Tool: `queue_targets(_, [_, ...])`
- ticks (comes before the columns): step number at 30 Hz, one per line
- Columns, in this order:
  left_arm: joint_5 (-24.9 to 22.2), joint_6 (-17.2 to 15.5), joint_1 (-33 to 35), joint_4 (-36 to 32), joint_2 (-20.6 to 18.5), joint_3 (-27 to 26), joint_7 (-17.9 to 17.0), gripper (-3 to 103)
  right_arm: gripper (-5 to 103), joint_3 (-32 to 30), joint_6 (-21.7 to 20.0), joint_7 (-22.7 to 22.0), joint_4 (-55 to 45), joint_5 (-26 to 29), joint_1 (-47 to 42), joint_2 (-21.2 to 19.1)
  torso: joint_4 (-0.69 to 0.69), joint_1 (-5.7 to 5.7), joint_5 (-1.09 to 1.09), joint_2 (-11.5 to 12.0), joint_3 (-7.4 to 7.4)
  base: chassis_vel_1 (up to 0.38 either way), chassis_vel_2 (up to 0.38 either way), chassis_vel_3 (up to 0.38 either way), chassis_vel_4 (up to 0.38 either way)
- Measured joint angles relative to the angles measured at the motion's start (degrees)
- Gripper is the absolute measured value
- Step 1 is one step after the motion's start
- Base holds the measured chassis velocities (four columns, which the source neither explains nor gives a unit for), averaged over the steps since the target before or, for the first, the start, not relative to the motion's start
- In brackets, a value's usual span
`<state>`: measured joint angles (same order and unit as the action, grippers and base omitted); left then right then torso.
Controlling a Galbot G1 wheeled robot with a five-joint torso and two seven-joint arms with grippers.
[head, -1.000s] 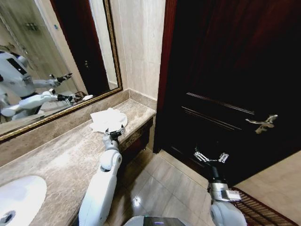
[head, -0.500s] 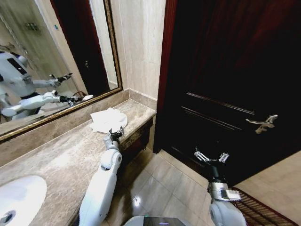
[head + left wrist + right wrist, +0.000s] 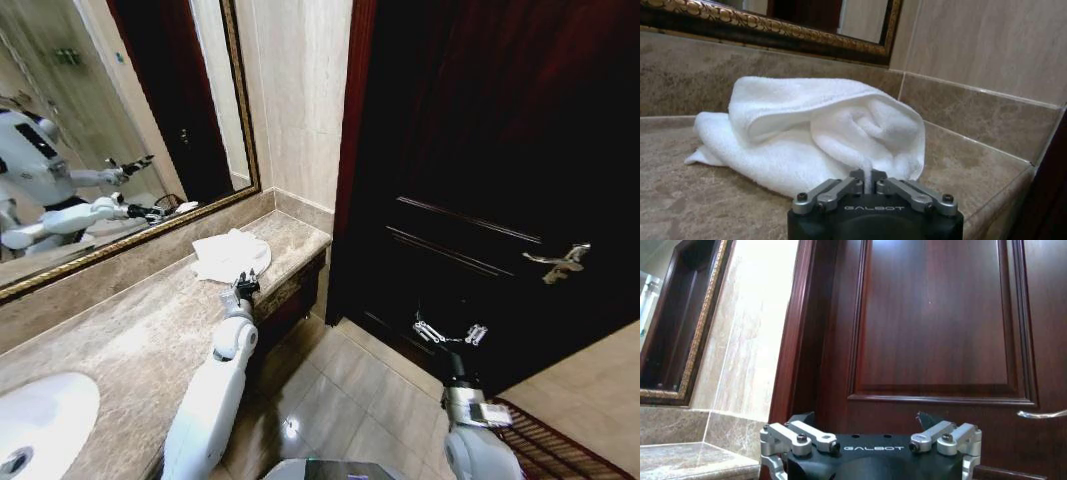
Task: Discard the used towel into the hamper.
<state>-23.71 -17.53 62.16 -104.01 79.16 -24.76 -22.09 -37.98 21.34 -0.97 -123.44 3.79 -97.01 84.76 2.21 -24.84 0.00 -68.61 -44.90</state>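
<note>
The towel (image 3: pixel 813 140) lies crumpled on the counter (image 3: pixel 130 340) near its far end, below the mirror (image 3: pixel 100 130) and close to the corner wall. The left gripper (image 3: pixel 243 285) sits at the towel's near edge; in the left wrist view its jaws are pressed together on a thin fold of the cloth, the rest of the towel resting on the stone. The right gripper (image 3: pixel 450 334) hangs over the floor in front of the door (image 3: pixel 480 180), jaws spread and holding nothing. The hamper (image 3: pixel 545 445) stands on the floor at the robot's right, only part of its rim in the head view.

Risks noted:
- The pinch takes only a slim tuck of fabric. The weight of the hanging towel on lifting may pull that tuck out of the jaws, dropping the towel on the counter or the floor.
- The towel is loosely bunched. Once raised it is likely to unfurl and trail, and the trailing end could drag over the counter edge or snag there.
- The hamper is well apart from the towel, on the opposite side of the robot. The carry across may swing the cloth against the right gripper or the door.
- A long hanging towel may drape over the hamper rim instead of falling inside if released too low or off centre.
</note>
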Motion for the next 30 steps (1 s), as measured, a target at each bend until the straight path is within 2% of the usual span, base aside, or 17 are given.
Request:
queue_targets(1, [-0.11, 0.44, 0.24, -0.11, 0.02, -0.04, 0.26, 3, 100, 0.01, 0.06, -0.05, 0.00, 0.00, 0.00, 0.00, 0.00, 0.00, 0.00, 0.00, 0.00, 0.000, 0.000, 0.000, 0.000])
queue_targets(4, [-0.62, 1.58, 0.83, -0.59, 0.05, -0.21, 0.90, 0, 100, 0.06, 0.22, -0.20, 0.04, -0.02, 0.00, 0.01, 0.00, 0.00, 0.00, 0.00, 0.00, 0.000, 0.000, 0.000, 0.000])
queue_targets(10, [-1.62, 6.33, 3.06, -2.26, -0.22, -1.10, 3.60, 0, 100, 0.28, 0.29, -0.28, -0.04, 0.02, 0.12, 0.07, 0.00, 0.00, 0.00, 0.00, 0.00, 0.000, 0.000, 0.000, 0.000])
queue_targets(11, [-1.62, 6.33, 3.06, -2.26, -0.22, -1.10, 3.60, 0, 100, 0.28, 0.29, -0.28, -0.04, 0.02, 0.12, 0.07, 0.00, 0.00, 0.00, 0.00, 0.00, 0.000, 0.000, 0.000, 0.000])
queue_targets(14, [-2.22, 9.69, 5.32, -4.84, -0.22, -1.75, 5.91, 0, 100, 0.46, 0.29, -0.30, -0.22, 0.07, 0.21, 0.06, 0.00, 0.00, 0.00, 0.00, 0.00, 0.000, 0.000, 0.000, 0.000])
queue_targets(15, [-2.22, 9.69, 5.32, -4.84, -0.22, -1.75, 5.91, 0, 100, 0.46, 0.29, -0.30, -0.22, 0.07, 0.21, 0.06, 0.00, 0.00, 0.00, 0.00, 0.00, 0.000, 0.000, 0.000, 0.000])
queue_targets(18, [-2.28, 12.27, 8.04, -7.95, -0.06, -2.67, 7.99, 0, 100, 0.70, 0.29, -0.31, -0.41, 0.16, 0.39, 0.06, 0.00, 0.00, 0.00, 0.00, 0.00, 0.000, 0.000, 0.000, 0.000])
queue_targets(23, [-1.24, 14.61, 11.90, -12.34, -0.01, -4.32, 10.16, 0, 100, 1.17, 0.30, -0.32, -0.54, 0.23, 0.65, 0.18, 0.00, 0.00, 0.01, 0.00, 0.00, 0.000, 0.000, 0.000, 0.000])
queue_targets(30, [2.42, 18.21, 18.55, -20.82, 0.62, -7.11, 14.13, 0, 100, 2.04, 0.57, -0.25, -0.66, 0.34, 1.32, 0.24, 0.00, 0.00, 0.00, 0.00, 0.01, 0.000, 0.000, 0.000, 0.000])
